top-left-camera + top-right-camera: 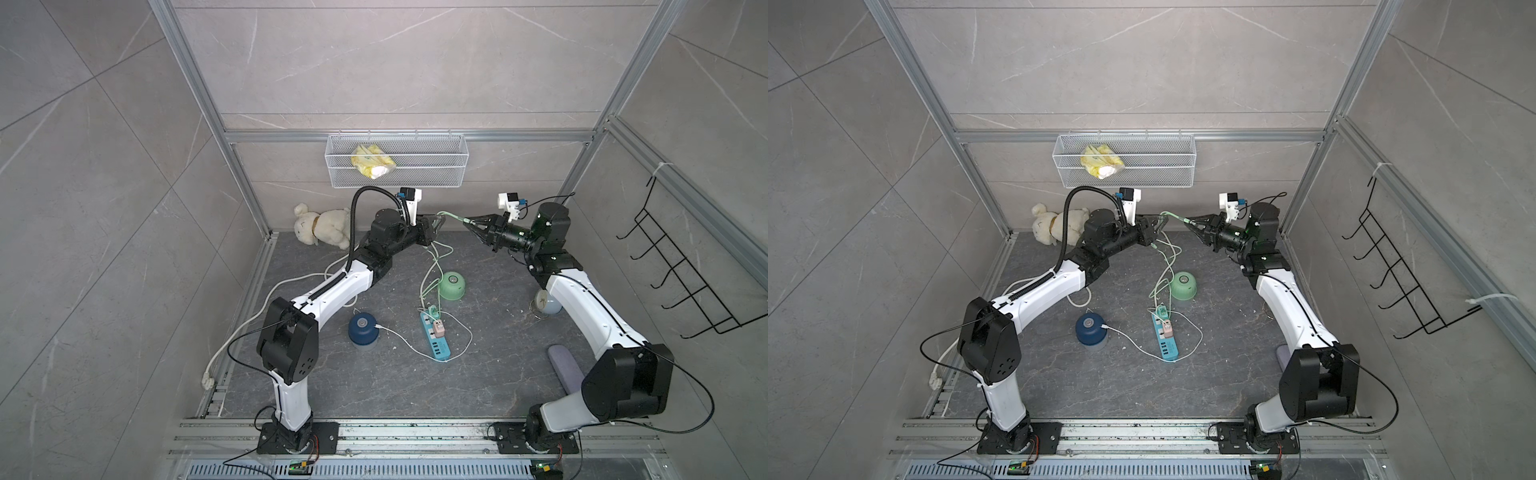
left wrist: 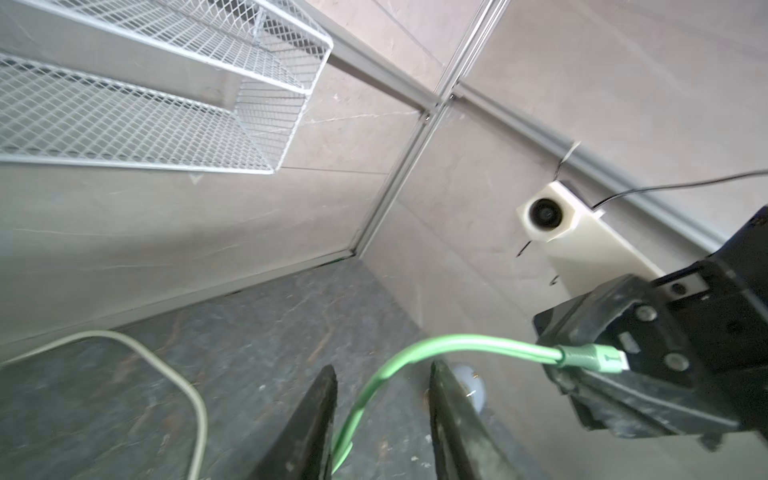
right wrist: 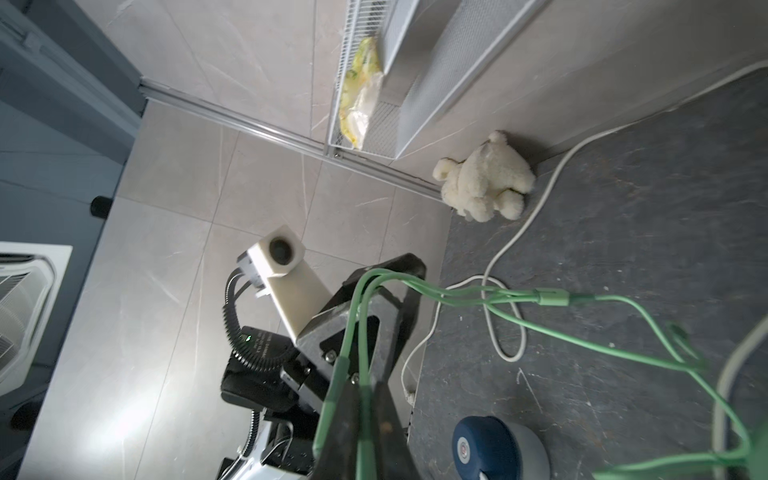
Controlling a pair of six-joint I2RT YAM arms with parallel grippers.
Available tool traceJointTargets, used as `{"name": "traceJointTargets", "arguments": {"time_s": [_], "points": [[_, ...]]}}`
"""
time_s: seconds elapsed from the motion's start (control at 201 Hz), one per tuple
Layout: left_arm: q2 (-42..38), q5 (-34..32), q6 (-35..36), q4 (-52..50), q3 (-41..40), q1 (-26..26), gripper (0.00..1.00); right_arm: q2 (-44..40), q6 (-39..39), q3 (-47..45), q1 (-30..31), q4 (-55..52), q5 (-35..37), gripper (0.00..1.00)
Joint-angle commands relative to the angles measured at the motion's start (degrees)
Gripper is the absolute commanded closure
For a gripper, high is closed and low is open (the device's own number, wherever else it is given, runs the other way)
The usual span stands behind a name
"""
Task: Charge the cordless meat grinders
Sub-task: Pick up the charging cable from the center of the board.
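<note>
**Green cable handover**

My left end effector (image 2: 380, 374) stands parted, with the green charging cable (image 2: 457, 345) loose between its fingers. My right end effector (image 2: 548, 357) clamps its plug (image 2: 594, 357). Mint green grinder (image 1: 452, 286) waits on the bench (image 1: 374, 386). Next, I judge: seat plug in its port.

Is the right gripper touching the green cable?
Touching. The left wrist view shows the right gripper closed on the green cable at its plug end.

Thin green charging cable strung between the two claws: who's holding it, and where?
The right gripper is shut on the thin green charging cable at its plug end; the left gripper is open, the cable passing loosely between its fingers.
</note>
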Motion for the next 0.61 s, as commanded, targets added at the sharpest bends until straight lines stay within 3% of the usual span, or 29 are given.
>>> {"name": "traceJointTargets", "arguments": {"time_s": [0.0,0.214,0.344,0.488,0.603], "points": [[-0.6,1.2,6.3,-7.1,0.8,-0.3,0.48,-3.1,-15.2,5.7,-1.9,-23.6,4.7,1.00],[-6.0,5.7,21.2,-18.6,1.2,-0.3,0.44,0.4,-35.6,22.2,-2.4,-54.9,8.2,1.00],[-6.7,11.8,29.8,-27.5,6.5,-0.2,0.44,3.4,-43.6,30.9,-2.2,-66.1,7.8,1.00],[-4.7,24.3,29.6,-30.4,12.8,-0.3,0.44,6.1,-54.8,39.9,-1.1,-79.7,8.1,1.00],[-2.0,32.5,26.6,-29.3,16.8,-1.4,0.44,4.4,-55.8,38.5,-0.4,-80.0,8.7,1.00]]}}
